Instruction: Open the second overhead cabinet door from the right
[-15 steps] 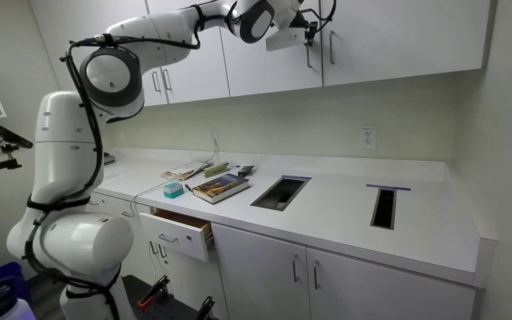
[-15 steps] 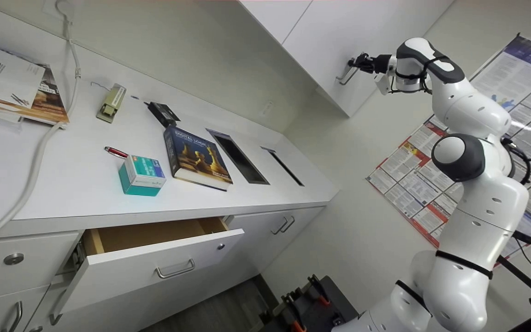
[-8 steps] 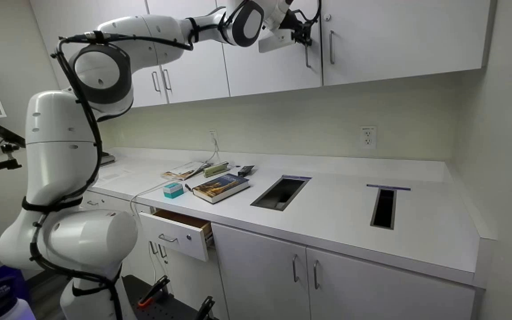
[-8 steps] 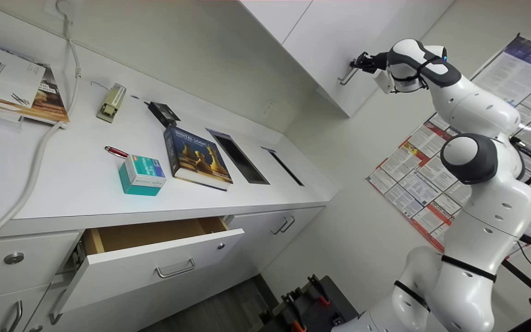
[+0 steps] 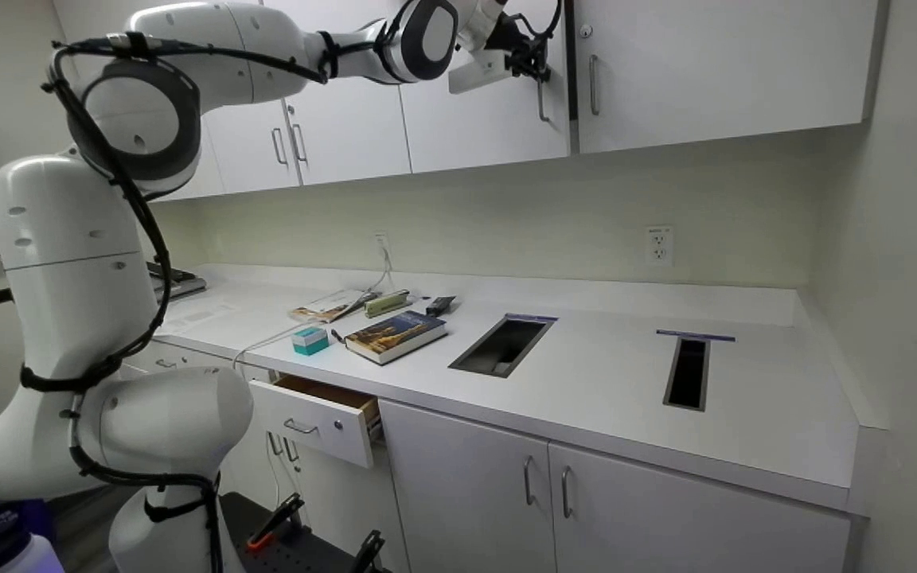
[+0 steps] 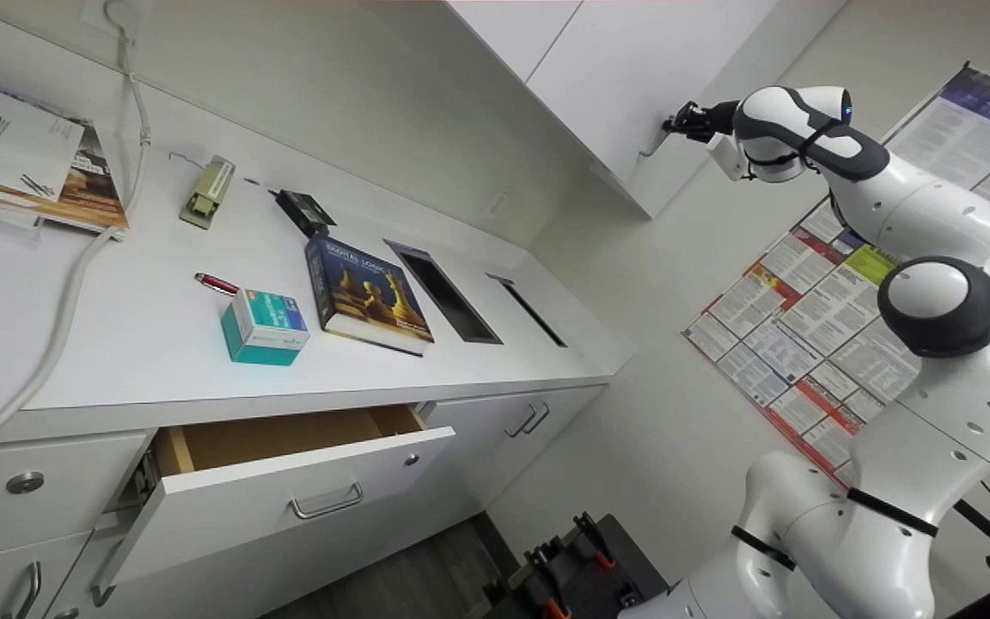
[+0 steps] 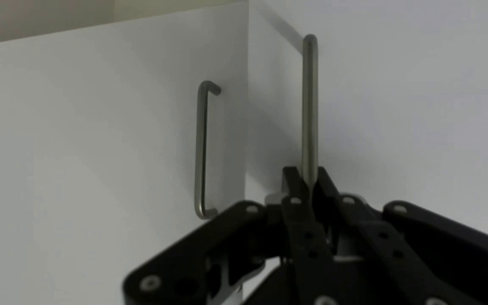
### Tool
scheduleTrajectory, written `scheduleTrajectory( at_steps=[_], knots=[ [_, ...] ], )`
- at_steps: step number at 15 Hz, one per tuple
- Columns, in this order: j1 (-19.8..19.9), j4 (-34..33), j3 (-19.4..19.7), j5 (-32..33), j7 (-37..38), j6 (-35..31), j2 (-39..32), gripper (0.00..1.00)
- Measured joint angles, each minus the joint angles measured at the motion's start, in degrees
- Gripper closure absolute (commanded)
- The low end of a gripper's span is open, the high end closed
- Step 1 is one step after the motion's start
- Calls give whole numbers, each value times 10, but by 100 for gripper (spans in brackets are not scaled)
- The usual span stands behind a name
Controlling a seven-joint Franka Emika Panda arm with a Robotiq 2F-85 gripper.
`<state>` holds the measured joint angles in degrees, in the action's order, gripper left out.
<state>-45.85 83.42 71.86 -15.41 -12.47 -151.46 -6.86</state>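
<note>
We see the second overhead cabinet door (image 5: 478, 127) from the right as a flat white panel, slightly ajar, with dark showing along its right edge. Its handle (image 7: 310, 106), a slim metal bar, stands upright near this edge. How far the door is open, we cannot judge exactly.

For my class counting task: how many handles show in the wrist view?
2: the free handle, left of centre; right of it, the gripped handle, partly hidden by the pincer.

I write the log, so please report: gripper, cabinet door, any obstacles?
Gripper shut on handle. Cabinet door slightly ajar. Arm in front, perhaps in its swing.
</note>
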Motion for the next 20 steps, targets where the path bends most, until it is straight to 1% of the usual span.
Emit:
scheduleTrajectory(
  at_steps=[1,3,4,6,7,8,10,11,13,14,15,16,17,18,19,20],
  knots=[
    [-20,10,7,23,2,0,23,98],
    [-49,28,8,75,5,0,71,98],
    [-56,36,1,102,10,0,95,98],
    [-52,52,-30,160,27,0,140,98],
    [-41,62,-52,193,41,0,161,98],
    [-25,74,-80,225,58,0,181,90],
    [12,102,-135,282,94,0,217,90],
    [21,111,-148,291,96,1,229,90],
    [25,118,-156,298,96,1,239,90],
    [25,118,-156,298,96,1,240,98],
    [25,118,-156,298,96,1,240,98],
    [38,119,-164,277,85,0,237,98],
    [68,122,-186,248,65,-2,228,98],
    [105,127,-215,231,58,-6,220,98],
    [129,134,-237,242,69,-13,219,98],
    [141,142,-251,268,94,-21,221,98]
  ],
)
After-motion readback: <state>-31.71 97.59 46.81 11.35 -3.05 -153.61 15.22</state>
